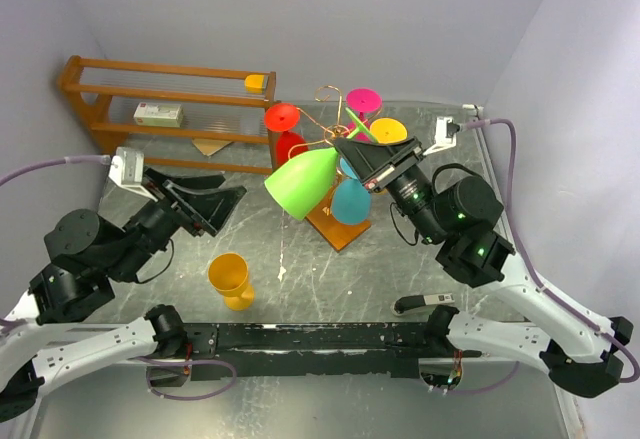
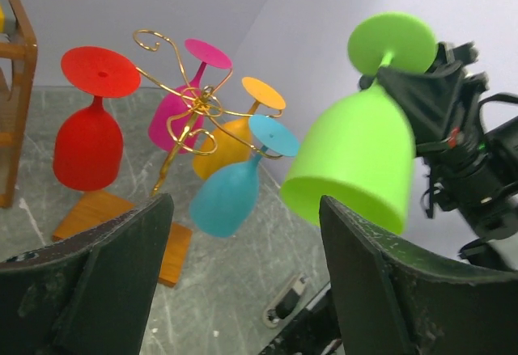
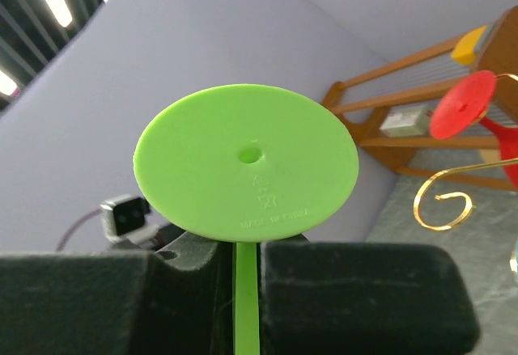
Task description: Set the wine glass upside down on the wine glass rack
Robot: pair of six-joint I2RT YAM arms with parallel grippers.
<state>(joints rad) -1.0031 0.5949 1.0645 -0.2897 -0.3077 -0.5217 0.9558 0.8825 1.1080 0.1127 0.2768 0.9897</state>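
Note:
My right gripper (image 1: 358, 151) is shut on the stem of the green wine glass (image 1: 303, 181), which hangs tilted in the air with its bowl mouth pointing left and downward. In the right wrist view its round foot (image 3: 245, 161) stands just above the closed fingers (image 3: 356, 290). The wine glass rack (image 1: 335, 119), gold wire on an orange-brown base (image 1: 340, 227), stands right behind the glass and carries red (image 2: 87, 145), magenta (image 2: 174, 116), orange (image 2: 227, 141) and teal (image 2: 227, 197) glasses upside down. My left gripper (image 2: 245, 209) is open, empty, and apart from the green glass (image 2: 356, 157).
A brown wooden shelf unit (image 1: 100, 119) stands at the back left, with a white box (image 1: 158, 114) and a yellow block (image 1: 255, 82) on it. A yellow-orange goblet (image 1: 230, 279) stands on the table near the front, left of centre.

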